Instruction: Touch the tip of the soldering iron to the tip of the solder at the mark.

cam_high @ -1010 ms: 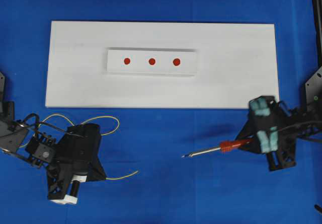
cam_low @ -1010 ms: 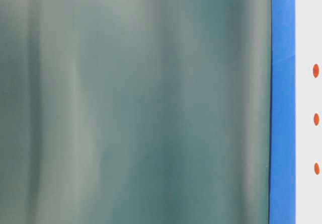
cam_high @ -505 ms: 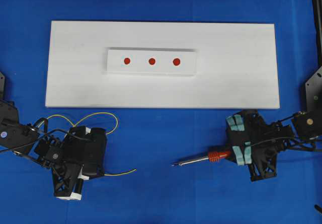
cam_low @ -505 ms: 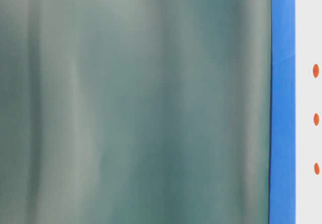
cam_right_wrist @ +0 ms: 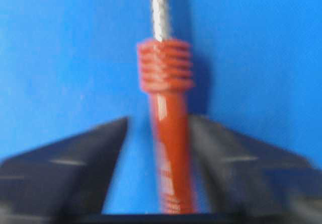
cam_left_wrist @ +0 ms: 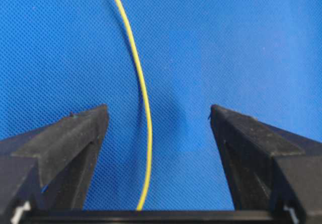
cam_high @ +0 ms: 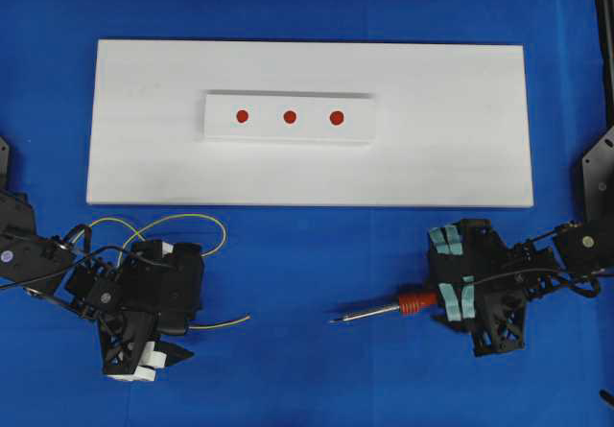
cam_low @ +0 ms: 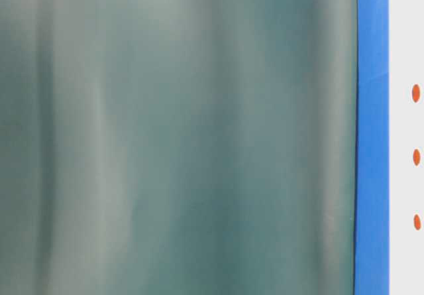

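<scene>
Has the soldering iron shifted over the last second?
Yes. In the overhead view the soldering iron has slid left and toward the bottom edge, farther from the white board; its tip now sits lower.

no readable text, three plain red dots (cam_high: 290, 117) on white block (cam_high: 221, 128)

- The white board (cam_high: 451, 130) lies on the table cover (cam_high: 307, 369), in the far half of the overhead view.
- A small raised strip (cam_high: 360, 131) lies on the middle of the board, with three marks (cam_high: 290, 117) in a row on it.
- The solder (cam_high: 182, 220) lies near the board's left front corner, beside the left gripper (cam_left_wrist: 158, 128).
- The soldering iron (cam_high: 384, 309) lies to the right, before the board, its tip toward the left, its handle at the right gripper (cam_right_wrist: 158, 148).
</scene>
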`<action>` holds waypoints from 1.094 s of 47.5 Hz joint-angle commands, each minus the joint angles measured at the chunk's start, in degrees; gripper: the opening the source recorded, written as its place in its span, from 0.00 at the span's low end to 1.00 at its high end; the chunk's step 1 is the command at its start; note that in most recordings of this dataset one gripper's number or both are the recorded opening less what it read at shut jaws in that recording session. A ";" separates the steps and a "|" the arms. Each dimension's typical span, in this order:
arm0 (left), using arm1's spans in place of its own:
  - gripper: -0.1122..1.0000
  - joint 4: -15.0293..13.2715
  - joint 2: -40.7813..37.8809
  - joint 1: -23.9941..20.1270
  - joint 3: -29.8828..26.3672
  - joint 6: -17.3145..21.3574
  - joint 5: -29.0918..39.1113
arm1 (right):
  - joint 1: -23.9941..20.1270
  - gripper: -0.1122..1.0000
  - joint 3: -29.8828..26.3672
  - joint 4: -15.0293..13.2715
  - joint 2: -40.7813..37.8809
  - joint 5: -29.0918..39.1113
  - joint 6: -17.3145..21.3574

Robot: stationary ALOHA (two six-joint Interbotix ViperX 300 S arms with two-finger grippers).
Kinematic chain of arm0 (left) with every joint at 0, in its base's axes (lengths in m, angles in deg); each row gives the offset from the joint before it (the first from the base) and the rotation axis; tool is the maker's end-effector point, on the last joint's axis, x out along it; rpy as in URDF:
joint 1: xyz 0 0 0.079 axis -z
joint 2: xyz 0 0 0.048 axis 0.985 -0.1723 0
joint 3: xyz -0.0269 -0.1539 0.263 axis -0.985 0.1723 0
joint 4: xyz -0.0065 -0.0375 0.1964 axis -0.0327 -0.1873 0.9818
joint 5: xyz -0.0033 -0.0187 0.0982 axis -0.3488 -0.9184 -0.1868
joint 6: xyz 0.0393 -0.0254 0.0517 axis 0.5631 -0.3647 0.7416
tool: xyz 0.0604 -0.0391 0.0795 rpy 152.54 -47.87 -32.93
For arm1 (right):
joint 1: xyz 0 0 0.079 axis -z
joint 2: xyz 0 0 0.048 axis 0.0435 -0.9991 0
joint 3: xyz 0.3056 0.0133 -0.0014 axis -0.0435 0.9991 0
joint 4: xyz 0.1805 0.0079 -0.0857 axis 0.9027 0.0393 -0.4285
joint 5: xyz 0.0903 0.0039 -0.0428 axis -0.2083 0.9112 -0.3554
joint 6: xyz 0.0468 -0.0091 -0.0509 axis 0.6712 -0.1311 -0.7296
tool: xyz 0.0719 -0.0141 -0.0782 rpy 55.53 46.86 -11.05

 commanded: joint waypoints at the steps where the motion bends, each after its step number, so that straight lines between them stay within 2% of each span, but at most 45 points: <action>1: 0.75 0.09 3.34 0.09 -1.85 0.09 2.11 | -0.18 0.62 -1.49 0.00 2.37 1.05 -0.26; 6: 0.75 0.09 6.68 0.09 -3.25 0.70 7.38 | -0.09 0.89 -2.46 -0.88 5.98 5.45 -0.79; 8: 0.74 0.18 8.00 0.00 -3.78 0.88 9.32 | 0.09 0.92 -3.25 -1.85 8.53 8.35 -0.88; 14: 0.74 0.18 12.66 -1.41 -5.10 1.49 14.94 | 0.79 0.85 -5.10 -5.54 15.64 16.35 -0.88; 19: 0.74 0.18 16.61 -3.87 -5.45 3.69 17.93 | 2.81 0.86 -6.77 -10.55 23.12 22.76 -0.79; 27: 0.73 0.18 23.20 -8.96 -4.92 9.67 20.39 | 7.91 0.86 -7.29 -18.63 33.49 29.09 -0.70; 33: 0.73 0.18 28.92 -13.54 -4.22 15.64 20.74 | 12.66 0.86 -6.94 -22.94 41.04 31.55 -0.70; 42: 0.73 0.18 37.53 -20.57 -0.53 23.82 20.30 | 18.19 0.86 -7.82 -26.02 50.71 35.95 -0.79; 52: 0.73 0.18 49.57 -26.37 5.54 28.21 19.34 | 20.39 0.86 -6.68 -27.16 58.01 40.08 -0.79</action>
